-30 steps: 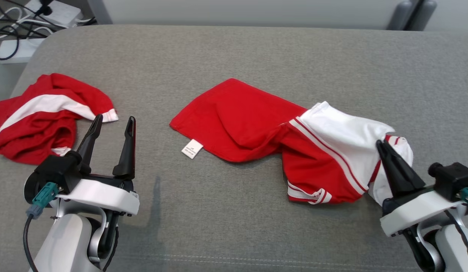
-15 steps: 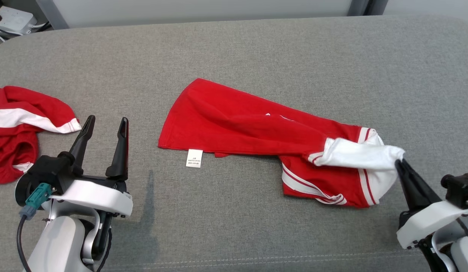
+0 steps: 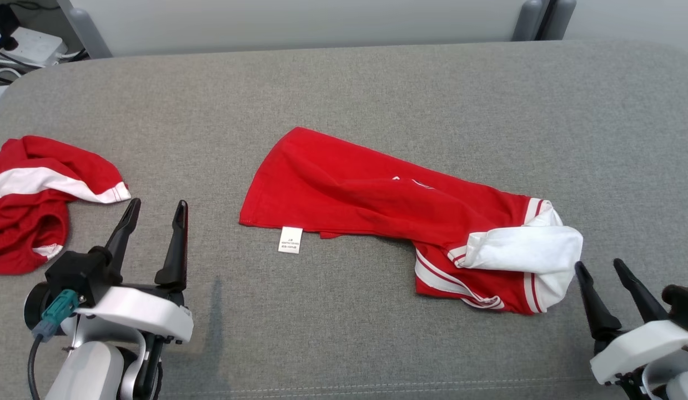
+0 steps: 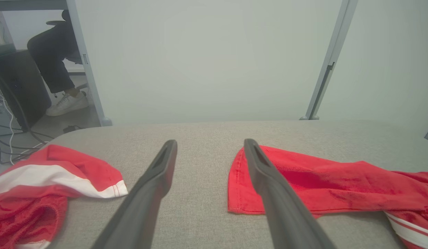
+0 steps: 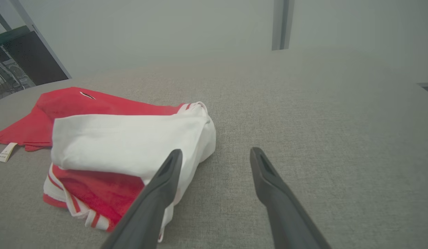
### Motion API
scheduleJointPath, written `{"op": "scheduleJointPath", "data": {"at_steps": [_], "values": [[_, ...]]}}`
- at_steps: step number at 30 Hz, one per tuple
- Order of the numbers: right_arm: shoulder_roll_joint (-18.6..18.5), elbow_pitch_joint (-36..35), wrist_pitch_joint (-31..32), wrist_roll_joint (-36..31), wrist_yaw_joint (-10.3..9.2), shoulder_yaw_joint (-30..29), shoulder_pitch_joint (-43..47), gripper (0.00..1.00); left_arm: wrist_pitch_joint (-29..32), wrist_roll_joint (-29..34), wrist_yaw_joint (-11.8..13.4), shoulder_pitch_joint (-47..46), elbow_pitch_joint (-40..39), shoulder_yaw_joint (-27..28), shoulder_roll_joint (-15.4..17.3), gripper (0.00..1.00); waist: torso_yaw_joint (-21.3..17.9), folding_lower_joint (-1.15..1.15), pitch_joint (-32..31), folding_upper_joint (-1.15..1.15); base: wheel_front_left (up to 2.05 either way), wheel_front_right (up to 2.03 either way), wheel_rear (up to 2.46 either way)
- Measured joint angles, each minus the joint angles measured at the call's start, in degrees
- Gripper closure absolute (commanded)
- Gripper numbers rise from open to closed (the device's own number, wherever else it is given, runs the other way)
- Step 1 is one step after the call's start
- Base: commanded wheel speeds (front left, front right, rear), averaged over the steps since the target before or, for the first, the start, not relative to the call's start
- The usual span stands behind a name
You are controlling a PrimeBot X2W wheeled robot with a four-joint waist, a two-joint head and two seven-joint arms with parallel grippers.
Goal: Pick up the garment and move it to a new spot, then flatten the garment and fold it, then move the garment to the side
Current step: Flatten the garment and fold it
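The garment (image 3: 388,194), red with a white striped end and a small white label, lies stretched and crumpled across the middle of the grey padded surface (image 3: 377,83). My right gripper (image 3: 598,264) stands open at the lower right, just right of the white end and apart from it. In the right wrist view the right gripper (image 5: 216,150) holds nothing, and the garment (image 5: 124,141) lies beside its left finger. My left gripper (image 3: 158,203) is open and empty at the lower left. In the left wrist view the left gripper (image 4: 210,141) points at bare surface left of the garment's (image 4: 321,183) red hem.
A second red and white garment (image 3: 33,194) lies bunched at the left edge, also seen as a second garment (image 4: 44,180) in the left wrist view. Power strips and cables (image 3: 27,41) sit beyond the far left corner. A person's leg and shoe (image 4: 65,102) show past a partition.
My right gripper was shut on the garment's white end, dragged it out to the right, then opened and let go. The head camera shifted. The left gripper stayed open.
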Motion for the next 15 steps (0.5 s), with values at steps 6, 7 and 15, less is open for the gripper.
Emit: {"op": "scheduleJointPath", "data": {"at_steps": [6, 7, 15], "values": [[-0.41, -5.34, -0.98, 0.00, 0.00, -5.88, 5.40, 0.00, 0.51, -0.23, 1.09, 3.64, -0.69, 1.00, 0.77, 0.00, -0.22, 0.00, -2.17, 0.00, 0.00, 0.00, 0.00], [-0.45, -6.41, -0.98, -0.54, 0.00, -6.55, 5.92, 0.00, 0.53, -0.48, 1.36, 4.31, -1.01, 1.30, 1.02, 0.00, -0.31, 0.00, -2.55, 0.00, 0.00, 0.00, 0.00], [1.54, -13.04, 0.20, -7.10, -0.01, -8.49, 6.44, 0.00, 0.85, -1.63, 2.52, 8.92, -2.83, 3.04, 2.45, 0.00, -0.76, 0.00, -5.76, 0.00, 0.00, 0.00, 0.00]]}}
